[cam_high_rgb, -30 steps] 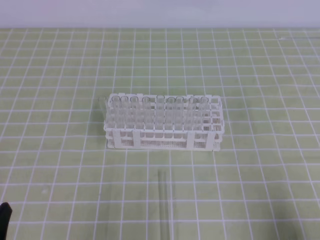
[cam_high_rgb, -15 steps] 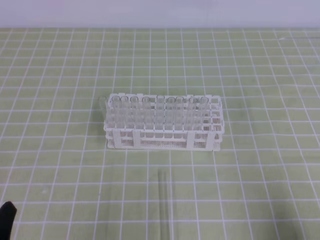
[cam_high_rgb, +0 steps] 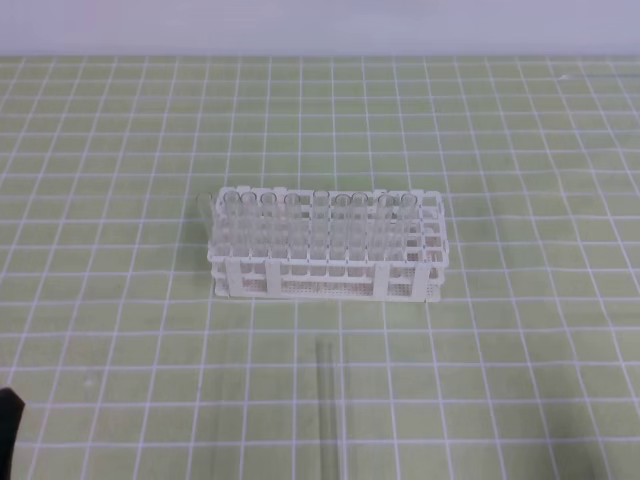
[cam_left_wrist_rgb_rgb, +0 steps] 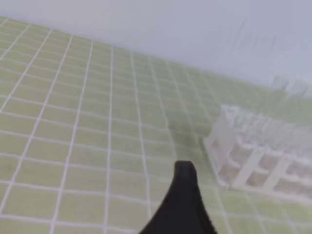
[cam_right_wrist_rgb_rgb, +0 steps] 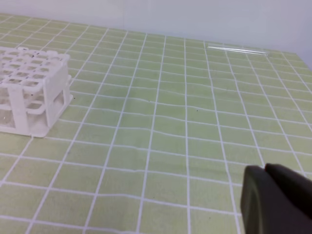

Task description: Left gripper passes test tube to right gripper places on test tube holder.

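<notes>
test tube: lying flat on the worktop just in front of the rack, lengthwise toward me, one end running off the near edge of the high view; nearly invisible against the grid
handling: my guess is thin glass; light, stiff, slick and quick to roll; fragile, so a gentle squeeze; I would take it across its width near the middle, leaving one end free for the hand-over
test tube holder: white lattice rack standing mid-worktop; clear tubes upright in the back rows, front holes look free; exact empty holes I cannot tell
my left gripper: only one dark finger shows in my wrist view, and a black corner at the lower left edge of the high view; jaws spread wide, holding nothing; well apart from the tube, off to its left
my right gripper: a dark block low in its own wrist view, not seen from above; closed tight with nothing between the jaws; parked right of the rack
worktop: green mat with white grid; another clear tube lies at the far edge
step: pick-up not yet begun; hand-over and placing remain
</notes>
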Action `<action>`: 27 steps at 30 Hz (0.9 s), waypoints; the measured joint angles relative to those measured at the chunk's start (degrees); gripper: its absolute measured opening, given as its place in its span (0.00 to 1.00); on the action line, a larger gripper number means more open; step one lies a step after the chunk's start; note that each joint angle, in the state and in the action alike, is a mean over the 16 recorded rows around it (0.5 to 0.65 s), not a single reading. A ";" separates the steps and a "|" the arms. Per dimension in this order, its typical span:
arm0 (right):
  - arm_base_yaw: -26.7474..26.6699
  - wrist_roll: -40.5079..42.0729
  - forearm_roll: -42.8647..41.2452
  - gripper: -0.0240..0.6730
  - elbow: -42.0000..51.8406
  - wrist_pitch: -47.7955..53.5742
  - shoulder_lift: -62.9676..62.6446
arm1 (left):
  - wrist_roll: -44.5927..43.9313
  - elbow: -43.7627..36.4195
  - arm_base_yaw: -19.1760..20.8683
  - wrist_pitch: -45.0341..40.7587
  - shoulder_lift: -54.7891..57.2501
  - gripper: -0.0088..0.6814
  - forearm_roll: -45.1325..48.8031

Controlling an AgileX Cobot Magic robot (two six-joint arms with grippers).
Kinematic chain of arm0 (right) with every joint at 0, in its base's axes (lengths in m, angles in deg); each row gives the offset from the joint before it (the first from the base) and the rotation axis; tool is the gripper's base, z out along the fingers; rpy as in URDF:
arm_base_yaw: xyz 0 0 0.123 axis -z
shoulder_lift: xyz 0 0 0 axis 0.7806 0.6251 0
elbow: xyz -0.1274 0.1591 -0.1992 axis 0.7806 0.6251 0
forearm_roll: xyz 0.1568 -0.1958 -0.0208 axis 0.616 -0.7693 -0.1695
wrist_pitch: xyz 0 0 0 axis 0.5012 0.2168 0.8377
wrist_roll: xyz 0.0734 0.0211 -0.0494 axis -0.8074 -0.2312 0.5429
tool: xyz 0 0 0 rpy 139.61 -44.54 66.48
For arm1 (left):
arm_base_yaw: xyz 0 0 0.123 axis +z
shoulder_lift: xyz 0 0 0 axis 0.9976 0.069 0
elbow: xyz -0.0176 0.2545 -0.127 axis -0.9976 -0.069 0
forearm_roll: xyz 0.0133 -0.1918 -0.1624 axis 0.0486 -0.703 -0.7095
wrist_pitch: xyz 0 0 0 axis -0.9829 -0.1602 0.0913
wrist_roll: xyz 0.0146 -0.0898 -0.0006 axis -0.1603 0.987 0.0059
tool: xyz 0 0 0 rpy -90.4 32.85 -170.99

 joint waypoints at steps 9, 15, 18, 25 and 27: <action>0.00 0.00 0.00 0.01 0.00 0.00 0.00 | 3.24 0.00 0.00 8.18 0.13 0.77 -9.78; 0.00 0.00 0.00 0.01 0.00 0.00 0.00 | 6.29 0.19 0.02 14.57 0.66 0.77 -14.89; 0.00 0.00 0.00 0.01 0.00 0.00 0.00 | 8.03 0.14 0.01 16.52 0.53 0.77 -16.75; 0.00 0.00 0.00 0.01 0.00 0.00 0.00 | 9.51 0.10 0.01 16.34 0.53 0.77 -17.60; 0.00 0.00 0.00 0.01 0.00 0.00 0.00 | 9.80 0.05 0.01 15.62 0.40 0.77 -17.58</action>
